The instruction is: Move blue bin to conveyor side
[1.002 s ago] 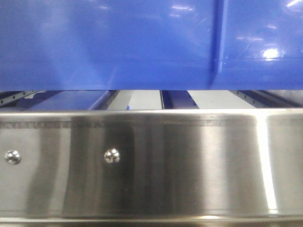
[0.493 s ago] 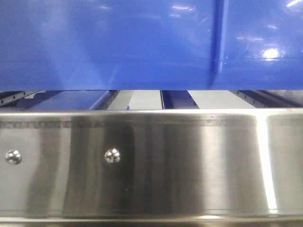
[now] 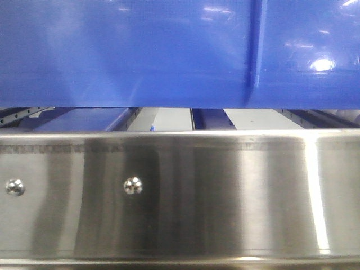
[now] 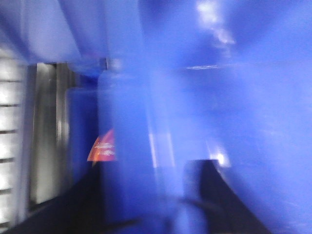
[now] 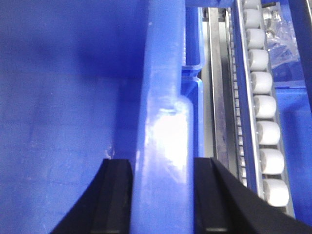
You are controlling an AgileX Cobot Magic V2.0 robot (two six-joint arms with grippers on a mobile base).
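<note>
Blue bin (image 3: 140, 50) fills the top of the front view. Its bottom edge sits just above the steel rail (image 3: 185, 197), with a gap between. Right gripper (image 5: 163, 168) pinches the bin's rim, one jaw inside and one outside, with a roller track (image 5: 265, 92) beside it. Left gripper (image 4: 146, 195) is blurred against the bin wall, so I cannot tell its grip.

1. The bin (image 3: 140, 50) stands behind and above the rail (image 3: 180, 197).
2. The right gripper (image 5: 160, 168) pinches the bin's rim, one finger inside, one outside.
3. A row of rollers (image 5: 265, 126) runs right of the bin.
</note>
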